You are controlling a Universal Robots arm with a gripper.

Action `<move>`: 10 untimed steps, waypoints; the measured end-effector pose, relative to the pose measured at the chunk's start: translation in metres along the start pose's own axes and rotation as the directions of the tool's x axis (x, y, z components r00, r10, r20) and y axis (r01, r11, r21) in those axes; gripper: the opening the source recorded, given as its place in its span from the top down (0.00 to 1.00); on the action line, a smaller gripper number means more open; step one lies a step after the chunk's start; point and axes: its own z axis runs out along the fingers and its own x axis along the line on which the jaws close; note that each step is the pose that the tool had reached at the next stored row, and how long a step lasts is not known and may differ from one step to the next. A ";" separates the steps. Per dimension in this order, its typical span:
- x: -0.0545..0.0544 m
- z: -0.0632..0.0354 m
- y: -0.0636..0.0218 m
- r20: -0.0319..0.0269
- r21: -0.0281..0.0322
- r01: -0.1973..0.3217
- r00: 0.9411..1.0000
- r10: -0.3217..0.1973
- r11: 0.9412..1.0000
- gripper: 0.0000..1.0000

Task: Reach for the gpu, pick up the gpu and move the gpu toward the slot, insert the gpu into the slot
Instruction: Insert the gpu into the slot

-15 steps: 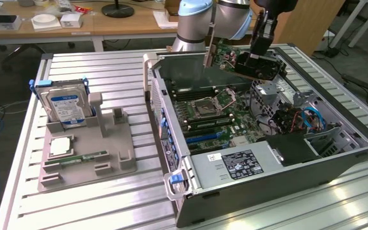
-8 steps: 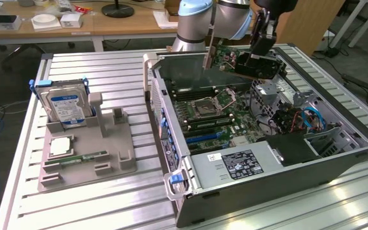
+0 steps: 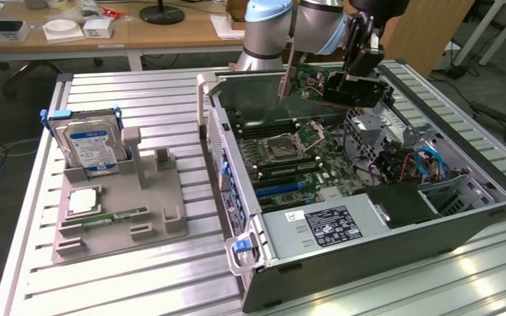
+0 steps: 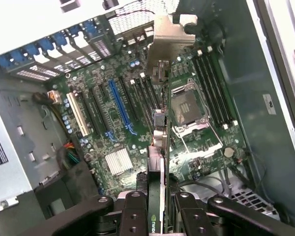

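A slatted silver aluminium table (image 3: 147, 85) carries a large open black-and-grey computer case (image 3: 262, 263) lying on its side, its green motherboard (image 3: 297, 158) (image 4: 137, 108) exposed. At the case's far end stands the pale blue-and-silver robot arm (image 3: 275, 26). On the exterior view's left, well apart from the case, a grey moulded plastic fixture (image 3: 121, 230) holds an upright blue-labelled silver hard drive (image 3: 90, 145) and a small green memory stick (image 3: 116, 216). The gpu (image 3: 319, 85) (image 4: 160, 147), a thin dark circuit card with a silver metal end bracket (image 4: 169, 29), hangs tilted in the air above the motherboard, clear of every socket. The black gripper (image 3: 354, 76) (image 4: 160, 211) is clamped on the card's upper edge, one finger on each face. A long blue slot (image 4: 119, 105) lies below, beside the card's line.
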 end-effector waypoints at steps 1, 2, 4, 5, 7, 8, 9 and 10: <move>0.000 0.0000 0.0000 0.000 0.000 0.011 1.000 -0.011 1.000 0.74; 0.000 0.0001 0.0000 0.000 0.000 0.022 1.000 -0.022 1.000 0.74; 0.000 0.0002 0.0000 0.000 0.000 0.047 0.999 -0.047 0.999 0.74; 0.000 0.0002 0.0000 0.001 -0.001 0.059 0.998 -0.059 0.998 0.74; 0.000 0.0003 0.0000 0.001 -0.001 0.083 0.997 -0.083 0.997 0.74; 0.000 0.0003 0.0000 0.001 -0.001 0.095 0.995 -0.095 0.995 0.74; 0.000 0.0004 0.0000 0.001 -0.001 0.107 0.994 -0.107 0.994 0.74; 0.000 0.0004 0.0000 0.001 -0.001 0.120 0.993 -0.120 0.993 0.74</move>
